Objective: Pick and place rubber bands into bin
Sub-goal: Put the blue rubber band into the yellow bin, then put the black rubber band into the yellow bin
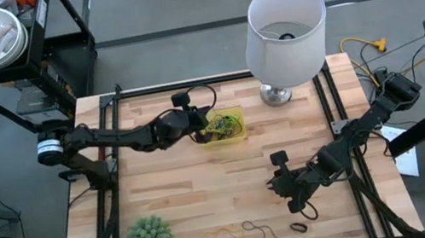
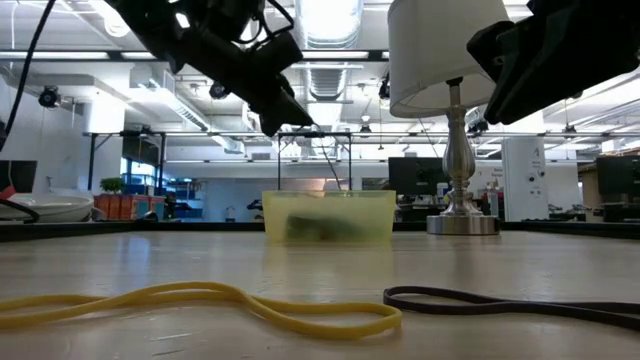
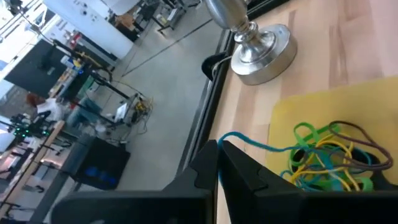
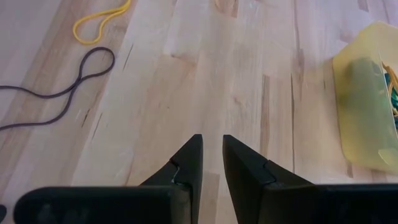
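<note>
the left gripper point(image 3: 217, 163) is over the edge of the yellow bin point(image 1: 238, 134), near the lamp point(image 1: 285, 33) at the far side of the table point(image 1: 175, 203). its jaws are clenched on a thin blue band point(image 3: 252, 142) that hangs down toward the bin. the bin already holds a heap of rubber bands point(image 3: 326, 157) in green, yellow and brown.

to do this step well, i think the gripper should be right over the middle of the bin and then let go, so the blue band does not catch on the rim.

the right gripper point(image 4: 211, 163) waits above bare wood, jaws a little apart and holding nothing. a yellow band point(image 4: 99, 20) and a long dark band point(image 4: 59, 93) lie on the table near the front.
</note>
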{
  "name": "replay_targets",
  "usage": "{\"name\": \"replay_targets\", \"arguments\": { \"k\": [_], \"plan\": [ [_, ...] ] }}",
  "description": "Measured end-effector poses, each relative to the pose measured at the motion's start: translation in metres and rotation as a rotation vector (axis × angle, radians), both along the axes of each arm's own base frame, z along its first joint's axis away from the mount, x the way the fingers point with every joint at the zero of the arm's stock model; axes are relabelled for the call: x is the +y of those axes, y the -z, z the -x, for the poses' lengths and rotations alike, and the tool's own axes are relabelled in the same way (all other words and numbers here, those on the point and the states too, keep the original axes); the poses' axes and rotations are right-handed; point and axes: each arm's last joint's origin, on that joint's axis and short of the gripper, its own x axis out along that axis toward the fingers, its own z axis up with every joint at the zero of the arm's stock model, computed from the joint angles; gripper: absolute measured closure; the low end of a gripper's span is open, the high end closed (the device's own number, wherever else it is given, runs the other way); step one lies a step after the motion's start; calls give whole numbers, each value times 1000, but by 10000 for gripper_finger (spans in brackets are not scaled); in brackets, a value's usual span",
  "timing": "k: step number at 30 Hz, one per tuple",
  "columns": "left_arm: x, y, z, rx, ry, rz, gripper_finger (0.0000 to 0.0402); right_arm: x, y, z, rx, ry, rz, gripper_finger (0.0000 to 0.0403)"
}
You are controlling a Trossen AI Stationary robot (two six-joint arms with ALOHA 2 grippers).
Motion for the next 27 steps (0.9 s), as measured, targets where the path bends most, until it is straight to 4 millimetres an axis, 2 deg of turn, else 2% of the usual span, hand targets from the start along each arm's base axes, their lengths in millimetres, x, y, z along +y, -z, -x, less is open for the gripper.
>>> {"name": "replay_targets", "arguments": {
  "k": [12,22,27],
  "plan": [
    [0,4,1,-8,23,63,399,0,0,0,-10,9,8,346],
    [2,17,-5,42,32,78,319,0,0,-1,-13,9,6,346],
    [-3,23,-5,73,41,93,306,0,1,0,-12,9,7,346]
  ]
}}
